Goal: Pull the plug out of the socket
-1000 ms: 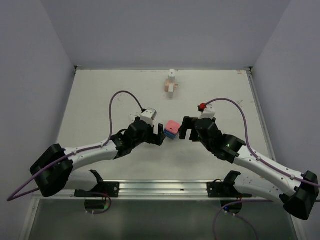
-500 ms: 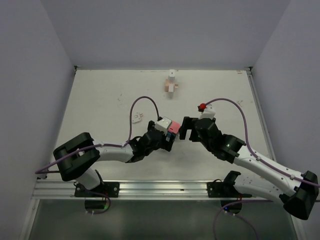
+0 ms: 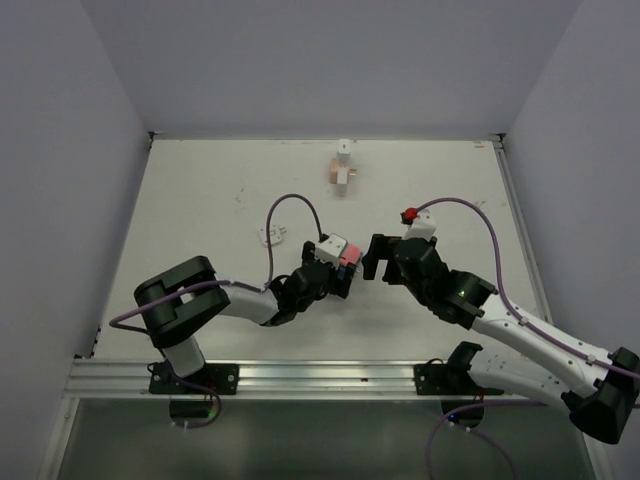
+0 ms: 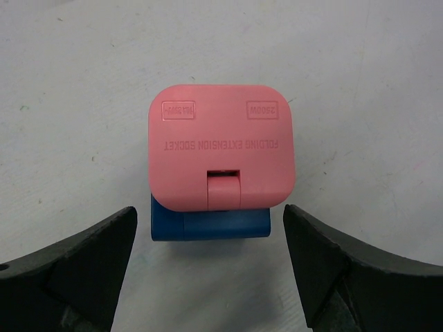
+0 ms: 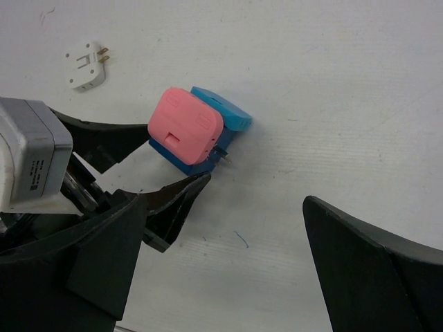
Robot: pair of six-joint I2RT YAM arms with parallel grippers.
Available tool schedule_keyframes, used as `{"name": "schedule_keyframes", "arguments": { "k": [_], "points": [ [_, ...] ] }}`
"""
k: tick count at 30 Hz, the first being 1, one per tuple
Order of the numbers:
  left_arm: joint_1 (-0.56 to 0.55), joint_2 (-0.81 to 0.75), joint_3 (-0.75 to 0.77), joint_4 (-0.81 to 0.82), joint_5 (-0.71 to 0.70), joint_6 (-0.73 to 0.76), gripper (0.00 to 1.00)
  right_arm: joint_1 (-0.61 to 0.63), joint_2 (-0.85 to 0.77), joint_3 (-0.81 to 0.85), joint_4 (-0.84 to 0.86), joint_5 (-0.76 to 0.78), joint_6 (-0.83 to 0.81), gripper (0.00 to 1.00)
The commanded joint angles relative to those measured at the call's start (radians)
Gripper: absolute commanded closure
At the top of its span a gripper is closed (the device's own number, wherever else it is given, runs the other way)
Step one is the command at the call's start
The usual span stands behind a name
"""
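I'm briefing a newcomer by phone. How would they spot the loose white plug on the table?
On the white table, find the pink-and-blue block in the middle. To its left lies a small white plug, alone, metal prongs showing; the other white piece sits at the far edge.

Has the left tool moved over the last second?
Yes. The left tool slid rightward, now straddling the pink socket, which stayed put.

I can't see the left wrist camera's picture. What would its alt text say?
A pink block printed "folding extension socket", a blue piece showing under its lower edge, lies on a white table. The left claw is open, its two black fingers on either side, touching neither.
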Motion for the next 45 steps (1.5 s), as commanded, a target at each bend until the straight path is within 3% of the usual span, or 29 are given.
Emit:
{"name": "schedule_keyframes", "arguments": {
  "k": [1,7,13,19,22,26,34,45],
  "points": [
    [-0.008,0.037,-0.008,0.172,-0.048,0.025,0.11,-0.001,-0.022,0.021,-0.018,0.038,0.013,0.01],
    [-0.008,0.083,-0.011,0.22,-0.061,0.042,0.17,-0.003,-0.034,0.015,-0.024,0.036,0.018,0.01],
    [-0.008,0.088,-0.013,0.227,-0.054,0.049,0.3,-0.003,-0.021,0.015,-0.022,0.025,0.018,0.01],
    [-0.008,0.036,-0.032,0.207,-0.022,0.055,0.63,-0.007,-0.002,0.007,-0.006,-0.004,0.021,0.01],
    [-0.008,-0.022,-0.057,0.184,-0.002,0.049,0.74,-0.029,0.002,0.007,0.014,-0.039,0.022,0.01],
    [-0.008,-0.116,-0.071,0.106,0.049,0.051,0.83,-0.11,0.001,-0.008,0.06,-0.204,0.039,0.03],
    [-0.008,-0.337,-0.129,-0.05,0.179,0.015,0.98,-0.171,0.048,-0.042,0.212,-0.461,0.12,0.08],
    [-0.008,-0.535,-0.203,-0.167,0.222,-0.047,1.0,-0.171,0.113,-0.048,0.343,-0.627,0.182,0.23]
  ]
}}
